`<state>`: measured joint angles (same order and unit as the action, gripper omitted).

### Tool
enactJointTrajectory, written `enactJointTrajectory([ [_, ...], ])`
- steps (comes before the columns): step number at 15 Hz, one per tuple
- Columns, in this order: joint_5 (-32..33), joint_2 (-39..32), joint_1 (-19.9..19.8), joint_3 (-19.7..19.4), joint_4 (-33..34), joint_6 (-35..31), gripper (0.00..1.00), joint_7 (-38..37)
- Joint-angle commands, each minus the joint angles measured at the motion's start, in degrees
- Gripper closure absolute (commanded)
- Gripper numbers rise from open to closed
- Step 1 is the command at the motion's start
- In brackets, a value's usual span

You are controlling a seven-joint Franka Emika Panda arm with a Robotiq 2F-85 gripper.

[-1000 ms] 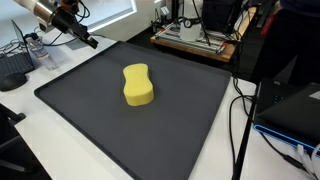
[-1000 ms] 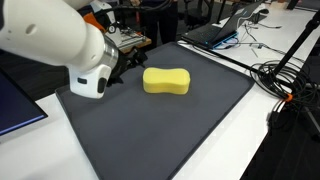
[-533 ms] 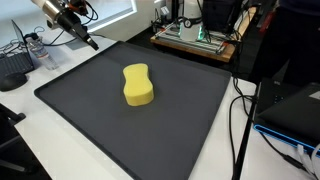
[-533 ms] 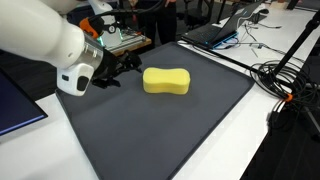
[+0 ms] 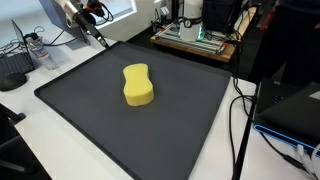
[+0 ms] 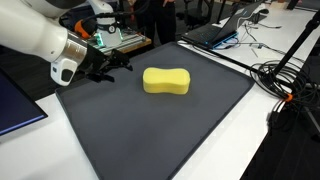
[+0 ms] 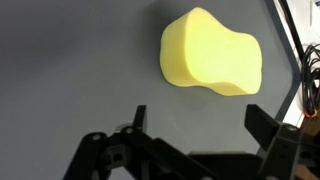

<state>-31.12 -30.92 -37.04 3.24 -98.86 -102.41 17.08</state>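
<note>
Over the dark mat (image 5: 190, 120), the gripper (image 6: 118, 68) hangs wide open, empty, near a yellow sponge (image 6: 166, 81), prob. light & squashy, best pinched at its waist.

A white table (image 5: 55, 140) carries a dark mat (image 5: 185, 120) bearing a sponge (image 5: 138, 85).

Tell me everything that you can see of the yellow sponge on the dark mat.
The sponge is plain yellow and looks like foam, with rounded ends and a narrower waist. It lies flat near the middle of the dark mat, and only the mat touches it. The open gripper hangs apart from it.
</note>
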Motion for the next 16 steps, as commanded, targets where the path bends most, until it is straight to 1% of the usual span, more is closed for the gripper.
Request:
enactJointTrajectory([
  [1, -3.86, 9.09, 3.24, -4.8, -13.77, -5.22, 0.0, 3.15],
  [5, -4.31, 16.83, 7.61, -8.88, -25.61, -7.59, 0.0, 2.08],
  [7, -3.8, 21.33, 10.7, -10.54, -31.69, -8.14, 0.0, 1.02],
  [9, -3.46, 25.57, 13.72, -11.68, -36.89, -8.95, 0.0, -1.12],
  [11, -4.11, 29.88, 16.72, -12.17, -41.32, -12.13, 0.0, -4.75],
  [13, -4.16, 33.61, 19.83, -11.73, -44.15, -16.13, 0.0, -9.68],
  [16, -2.29, 37.17, 24.28, -10.2, -44.68, -19.59, 0.0, -16.09],
])
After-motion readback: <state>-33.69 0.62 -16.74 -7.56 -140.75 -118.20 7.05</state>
